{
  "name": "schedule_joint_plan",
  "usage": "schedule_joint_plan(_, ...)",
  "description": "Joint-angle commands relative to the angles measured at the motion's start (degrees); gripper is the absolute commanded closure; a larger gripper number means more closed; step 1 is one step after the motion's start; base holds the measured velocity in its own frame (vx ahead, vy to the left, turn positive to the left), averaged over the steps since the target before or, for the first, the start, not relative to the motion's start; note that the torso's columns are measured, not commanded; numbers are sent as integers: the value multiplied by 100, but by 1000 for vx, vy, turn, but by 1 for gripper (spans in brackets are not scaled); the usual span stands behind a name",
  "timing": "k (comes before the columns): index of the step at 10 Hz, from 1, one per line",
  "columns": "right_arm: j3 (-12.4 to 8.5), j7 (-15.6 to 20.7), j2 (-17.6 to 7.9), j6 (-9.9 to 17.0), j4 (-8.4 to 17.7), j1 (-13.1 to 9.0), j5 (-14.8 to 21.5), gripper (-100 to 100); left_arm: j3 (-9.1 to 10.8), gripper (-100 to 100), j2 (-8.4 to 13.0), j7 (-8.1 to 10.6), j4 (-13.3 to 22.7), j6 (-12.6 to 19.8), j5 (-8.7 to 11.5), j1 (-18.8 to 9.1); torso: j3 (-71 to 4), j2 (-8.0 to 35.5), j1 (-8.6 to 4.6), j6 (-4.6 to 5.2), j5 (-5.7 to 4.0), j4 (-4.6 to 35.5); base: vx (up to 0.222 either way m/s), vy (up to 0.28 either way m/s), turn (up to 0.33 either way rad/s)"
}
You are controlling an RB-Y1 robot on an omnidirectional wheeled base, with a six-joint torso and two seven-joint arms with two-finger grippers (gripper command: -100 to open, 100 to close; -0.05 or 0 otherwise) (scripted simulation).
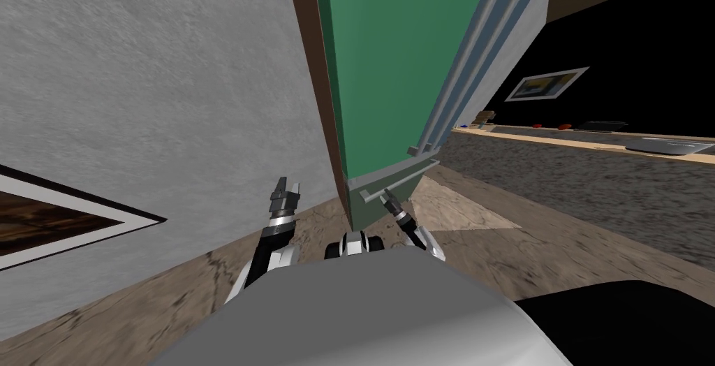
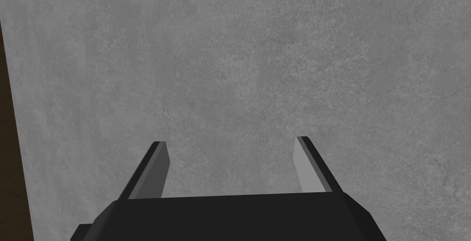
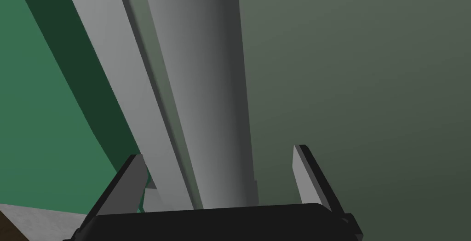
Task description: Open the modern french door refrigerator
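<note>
Framed picture [image 1: 56, 222]: hangs on the grey wall [image 1: 139, 89] at the far left, well apart from the work.
Left gripper [image 1: 290, 184]: held up in front of that wall with its fingers apart and nothing between them [image 2: 230, 160]. It looks parked there to stay out of the door's way.
Refrigerator [image 1: 391, 68]: the task's thing, with a green front. It stands on the floor's edge just right of the wall's end, with a brown strip [image 1: 311, 68] between them.
Long handles [image 1: 482, 26]: two grey bars run side by side up the front, and a shorter bar [image 1: 401, 177] crosses the lower part.
Right gripper [image 1: 386, 196]: low against the refrigerator's front, near the short bar's end. Its fingers are apart and straddle a round grey bar handle [image 3: 207, 77] without pressing it [image 3: 218, 153]. It seems lined up so that closing would seize the bar, but I cannot tell which door the bar belongs to.
Flat bar [image 3: 115, 68]: lies just beside the round one and close to one finger. It could get caught in the grip.
Step in hand: the grasp is not yet made. Next would be to close, then pull along the door's arc.
Counter [image 1: 531, 133]: starts near the refrigerator's right side, with small items along its far edge. It may crowd a wide swing.
Black area [image 1: 628, 47]: lies beyond the counter, with another framed picture [image 1: 548, 84] on it.
</note>
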Motion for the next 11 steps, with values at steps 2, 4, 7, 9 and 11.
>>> schedule_joint_plan(2, 46, 365, -113, -312, 113, 163, -71, -100, 0, 0, 0, 0, 0, 0, 0, 0, 16, 25, -17, 3, -3, 9, 16, 66, -15)
schedule_joint_plan(4, 67, 554, -83, -477, 181, 248, -114, -100, 1, 0, 1, 0, 0, 0, 0, -1, 16, 26, -15, 4, -3, 9, -2, 53, -13)
schedule_joint_plan(7, 92, 773, 339, -669, 264, 347, -167, -100, 0, 0, 0, 0, 0, 0, 0, -1, 9, 16, -2, 3, 1, 6, -1, 59, -13)
schedule_joint_plan(9, 99, 831, 662, -721, 287, 374, -181, -100, 1, 0, 1, 0, 0, 0, 0, -1, 8, 13, -16, 3, -3, 6, 8, 26, -3)
schedule_joint_plan(11, 102, 858, 918, -745, 298, 386, -188, -100, 1, 0, 1, 0, 0, 0, 0, -1, 10, 17, -15, 3, -3, 7, 2, 10, -3)
